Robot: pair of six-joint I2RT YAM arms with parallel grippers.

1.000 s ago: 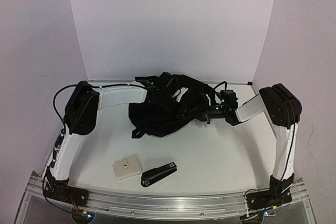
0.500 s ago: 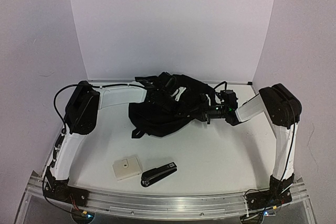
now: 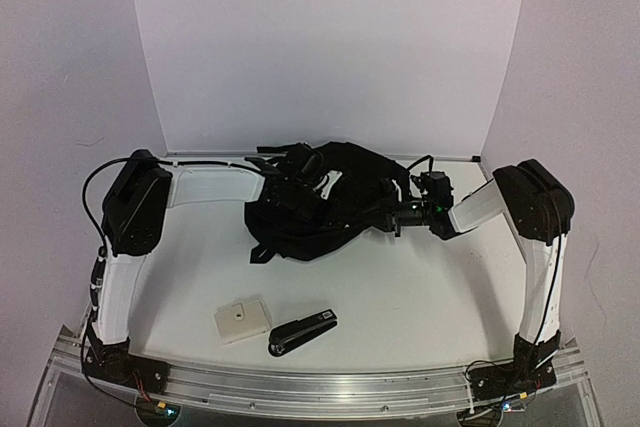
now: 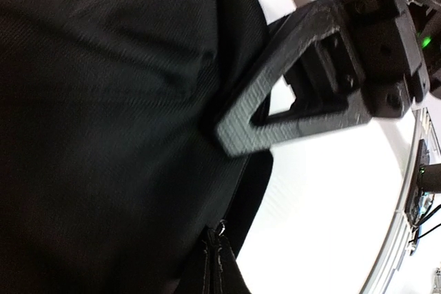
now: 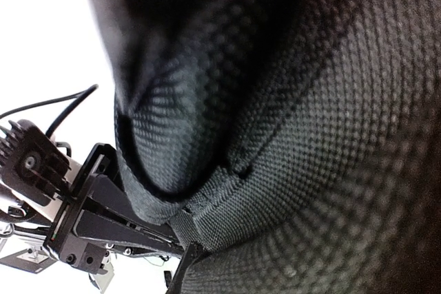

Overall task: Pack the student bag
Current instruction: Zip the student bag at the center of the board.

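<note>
Student bag (image 3: 320, 217) sits at the back of the table (image 3: 420, 297), upper centre of the top view, slumped between both arms.

Change in the last second:
- The left arm (image 3: 125, 217) swung its elbow out toward the left edge of frame. Its forearm now runs flatter along the back wall.
- The left gripper (image 3: 293, 169) shifted left and slightly down on the bag's upper-left corner, and the fabric there looks bunched a bit higher.
- The right arm (image 3: 530, 207) hasn't moved, and the bag's footprint is the same.

My read is that the left side is tugging the top open while the right anchors, but no opening is visible. Packing doesn't look started: the stapler (image 3: 302, 331) and beige box (image 3: 242, 319) lie lower centre, well apart from the bag.

Pose:
- Left arm: rises from its base with the elbow high at the left and the forearm horizontal, reaching right into the bag.
- Right arm: mirrors it with the wrist low and the right gripper (image 3: 385, 213) at the bag's right flank.

Grip state:
- Right: the left wrist view shows one grey finger (image 4: 289, 101) pressed tip-first into the fabric. The other finger is hidden, so I can't tell if it's clamped.
- Left: it's black on black from above, and only its own fingertips show in its wrist view, so I can't tell either.

The right wrist view shows weave and a seam up close, with the left gripper at lower left.
</note>
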